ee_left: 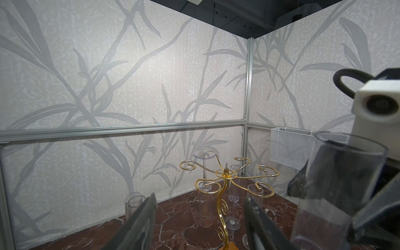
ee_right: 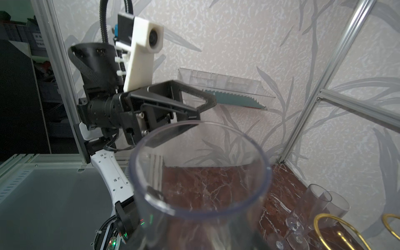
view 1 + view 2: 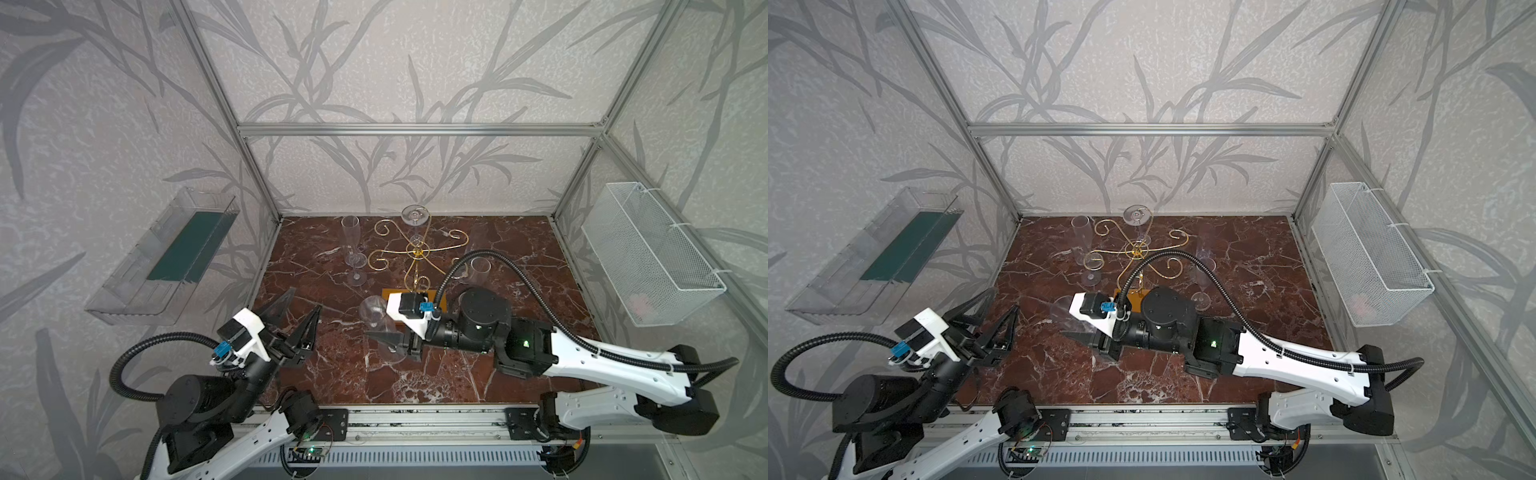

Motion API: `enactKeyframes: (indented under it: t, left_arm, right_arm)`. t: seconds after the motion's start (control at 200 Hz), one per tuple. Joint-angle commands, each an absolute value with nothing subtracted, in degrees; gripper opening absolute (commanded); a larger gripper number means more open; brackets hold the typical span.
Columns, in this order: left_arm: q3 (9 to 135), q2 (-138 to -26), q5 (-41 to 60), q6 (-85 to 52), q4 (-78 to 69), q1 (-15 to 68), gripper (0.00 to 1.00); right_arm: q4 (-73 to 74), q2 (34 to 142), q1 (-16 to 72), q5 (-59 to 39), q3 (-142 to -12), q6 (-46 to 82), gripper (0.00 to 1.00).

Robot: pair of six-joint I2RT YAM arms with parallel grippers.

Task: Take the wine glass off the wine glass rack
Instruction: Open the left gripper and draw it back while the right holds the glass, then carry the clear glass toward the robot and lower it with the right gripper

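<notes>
The gold wire wine glass rack (image 3: 417, 251) (image 3: 1136, 249) (image 1: 226, 173) stands in the middle of the marble table on its orange-yellow base (image 3: 390, 293). One clear wine glass (image 3: 415, 216) (image 1: 204, 155) hangs upside down on a far arm. My right gripper (image 3: 388, 338) (image 3: 1077, 334) is shut on another clear wine glass (image 3: 371, 311) (image 2: 201, 173), held in front of the rack, rim tilted toward the left arm. My left gripper (image 3: 301, 303) (image 1: 199, 225) is open and empty, a little left of that glass.
Several clear flutes stand on the table round the rack, such as the flute (image 3: 351, 237) at the left and the glass (image 3: 478, 270) at the right. A clear bin (image 3: 166, 257) hangs on the left wall, a white mesh basket (image 3: 652, 253) on the right.
</notes>
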State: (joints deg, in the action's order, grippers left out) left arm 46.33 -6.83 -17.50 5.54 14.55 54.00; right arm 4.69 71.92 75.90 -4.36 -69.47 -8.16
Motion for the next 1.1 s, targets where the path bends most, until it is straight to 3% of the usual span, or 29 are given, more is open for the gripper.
enactKeyframes:
  t: [0.0, 0.505, 0.87, 1.094]
  left_arm:
    - [46.04, -5.48, -19.63, 5.45, 14.60, 54.14, 0.66]
    - [46.84, -2.71, -21.55, 5.01, 19.23, 54.14, 0.66]
    - [47.26, -2.72, -22.32, 5.36, 19.65, 54.14, 0.66]
    - [47.68, -2.58, -22.26, 4.77, 20.61, 54.14, 0.66]
  right_arm:
    - [13.03, 71.95, 78.16, -0.32, -65.80, -9.04, 0.28]
    - [44.45, 86.12, 84.64, 12.04, -51.36, -11.02, 0.26]
    - [71.24, 103.18, 86.66, 26.16, -53.39, -16.58, 0.24]
    - [78.90, 111.99, 86.92, 35.89, -59.40, -20.21, 0.24]
